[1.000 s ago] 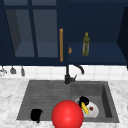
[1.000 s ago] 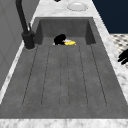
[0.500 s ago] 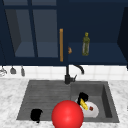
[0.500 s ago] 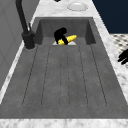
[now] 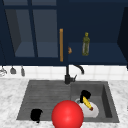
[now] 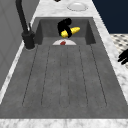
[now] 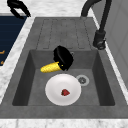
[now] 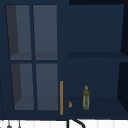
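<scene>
Gripping a corn cob (image 7: 50, 67) in the clenched right robot hand (image 7: 63, 58) above the white plate (image 7: 53, 92); left robot hand (image 5: 36, 114) hovering, finger state unclear.

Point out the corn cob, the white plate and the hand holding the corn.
corn cob (image 7: 50, 67), right side view, middle of cob
white plate (image 7: 56, 93), right side view, bare surface
right hand (image 7: 63, 58), right side view, palm

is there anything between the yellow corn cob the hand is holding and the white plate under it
Nothing visible stands between them. The right hand is curled round the yellow corn cob above the sink basin, and the round white plate lies below with only a small red piece on it. The left hand hangs at the drainboard's front edge.
</scene>
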{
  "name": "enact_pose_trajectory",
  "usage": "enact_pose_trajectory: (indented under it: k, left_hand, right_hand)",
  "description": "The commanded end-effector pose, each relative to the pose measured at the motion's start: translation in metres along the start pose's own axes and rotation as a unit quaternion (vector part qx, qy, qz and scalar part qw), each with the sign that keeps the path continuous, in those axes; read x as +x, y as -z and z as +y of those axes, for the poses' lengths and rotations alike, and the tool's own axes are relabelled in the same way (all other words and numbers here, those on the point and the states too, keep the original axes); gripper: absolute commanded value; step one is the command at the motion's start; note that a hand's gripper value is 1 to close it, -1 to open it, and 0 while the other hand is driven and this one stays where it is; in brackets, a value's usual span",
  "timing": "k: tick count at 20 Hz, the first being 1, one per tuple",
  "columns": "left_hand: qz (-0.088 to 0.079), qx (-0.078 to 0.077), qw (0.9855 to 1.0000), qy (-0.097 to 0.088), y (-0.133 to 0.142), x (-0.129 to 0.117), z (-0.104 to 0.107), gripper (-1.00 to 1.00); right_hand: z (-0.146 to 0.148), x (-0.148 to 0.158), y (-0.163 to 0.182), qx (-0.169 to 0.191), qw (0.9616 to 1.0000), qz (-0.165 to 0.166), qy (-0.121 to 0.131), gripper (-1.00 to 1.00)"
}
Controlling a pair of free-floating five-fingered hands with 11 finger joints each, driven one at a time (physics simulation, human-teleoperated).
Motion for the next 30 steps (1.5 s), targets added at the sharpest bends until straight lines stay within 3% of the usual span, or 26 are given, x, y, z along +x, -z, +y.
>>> enact_pose_trajectory:
  k: [1, 11, 17, 23, 25, 30]
  left_hand:
    - [0.000, 0.000, 1.0000, 0.000, 0.000, 0.000, 0.000, 0.00]
    - [0.000, 0.000, 1.0000, 0.000, 0.000, 0.000, 0.000, 0.00]
    - [0.000, 0.000, 1.0000, 0.000, 0.000, 0.000, 0.000, 0.00]
    - [0.000, 0.000, 1.0000, 0.000, 0.000, 0.000, 0.000, 0.00]
    - [0.000, 0.000, 1.0000, 0.000, 0.000, 0.000, 0.000, 0.00]
    - [0.000, 0.000, 1.0000, 0.000, 0.000, 0.000, 0.000, 0.00]
  right_hand:
    - [-0.018, -0.012, -0.017, -0.030, 0.9989, -0.020, -0.031, 1.00]
    - [-0.045, -0.035, -0.058, -0.044, 0.9974, -0.011, -0.055, 1.00]
    - [-0.049, -0.038, -0.064, -0.051, 0.9949, 0.000, -0.087, 1.00]
    - [-0.053, -0.041, -0.071, -0.064, 0.9928, 0.006, -0.101, 1.00]
    - [-0.057, -0.041, -0.074, -0.069, 0.9928, 0.003, -0.097, 1.00]
    - [-0.077, -0.055, -0.104, -0.082, 0.9945, -0.028, -0.060, 1.00]
